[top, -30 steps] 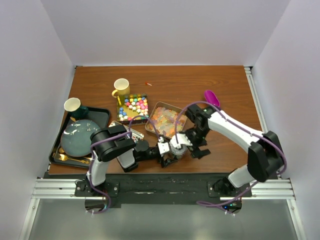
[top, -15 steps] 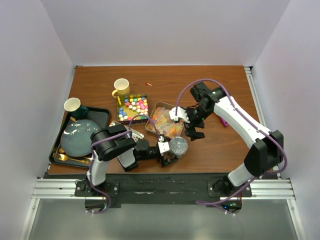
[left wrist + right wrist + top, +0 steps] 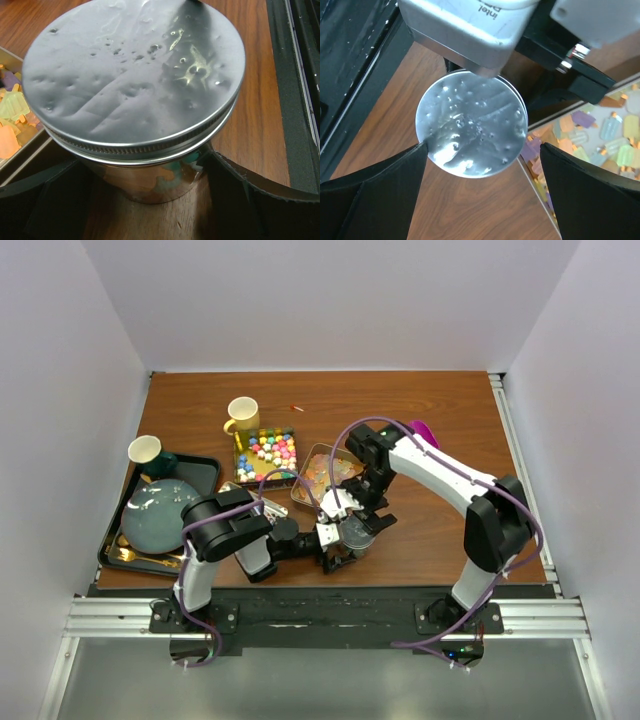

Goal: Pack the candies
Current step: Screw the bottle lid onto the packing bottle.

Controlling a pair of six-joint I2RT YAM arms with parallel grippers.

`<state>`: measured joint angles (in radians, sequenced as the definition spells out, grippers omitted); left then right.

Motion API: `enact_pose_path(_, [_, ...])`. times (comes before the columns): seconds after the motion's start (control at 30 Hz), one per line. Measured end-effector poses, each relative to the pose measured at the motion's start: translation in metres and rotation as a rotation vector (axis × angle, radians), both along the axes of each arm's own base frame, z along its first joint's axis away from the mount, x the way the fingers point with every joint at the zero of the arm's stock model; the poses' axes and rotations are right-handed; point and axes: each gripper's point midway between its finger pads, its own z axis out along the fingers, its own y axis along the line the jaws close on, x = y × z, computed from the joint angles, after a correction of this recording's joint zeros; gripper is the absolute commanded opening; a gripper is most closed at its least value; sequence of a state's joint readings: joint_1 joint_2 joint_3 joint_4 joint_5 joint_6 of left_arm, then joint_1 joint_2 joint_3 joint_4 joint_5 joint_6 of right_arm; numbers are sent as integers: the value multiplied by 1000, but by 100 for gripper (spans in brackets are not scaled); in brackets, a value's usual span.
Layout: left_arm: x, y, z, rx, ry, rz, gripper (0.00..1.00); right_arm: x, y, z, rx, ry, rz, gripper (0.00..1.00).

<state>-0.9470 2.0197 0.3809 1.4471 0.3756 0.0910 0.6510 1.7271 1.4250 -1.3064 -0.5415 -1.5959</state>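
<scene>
A glass jar with a dented silver lid stands on the table near the front edge. My left gripper is shut on the jar's glass body, one black finger on each side below the lid. Straight above the lid hangs my right gripper, open wide and touching nothing. The candies lie in metal trays behind the jar: pale translucent pieces, multicoloured balls, and wrapped ones mostly hidden by the left arm.
A purple scoop lies behind the right arm. A yellow mug stands behind the ball tray. At the left, a black tray carries a teal plate and a dark green cup. The black table edge runs close by the jar.
The right arm lifted away from the jar toward the back right, then swung back down over its lid. The left gripper and jar have stayed put.
</scene>
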Motion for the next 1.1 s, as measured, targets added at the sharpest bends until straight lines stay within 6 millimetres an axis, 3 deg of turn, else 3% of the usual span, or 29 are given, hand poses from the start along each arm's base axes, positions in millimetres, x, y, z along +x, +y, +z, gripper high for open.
enact_pose_path(0.4, [0,0,0,0,1,-3,0,-9,-1,-6,2,1,42,98])
enact_pose_path(0.6, [0,0,0,0,2,-6,0,-12,-1,-10,0,4,53,93])
enact_pose_path(0.77, [0,0,0,0,2,-7,0,-11,0,-13,5,-6,19,84])
enact_pose_path(0.9, [1,0,0,0,2,-8,0,-12,-1,-13,14,-24,-104,78])
enact_pose_path(1.1, [1,0,0,0,3,-9,0,-13,-4,-13,15,-14,-435,75])
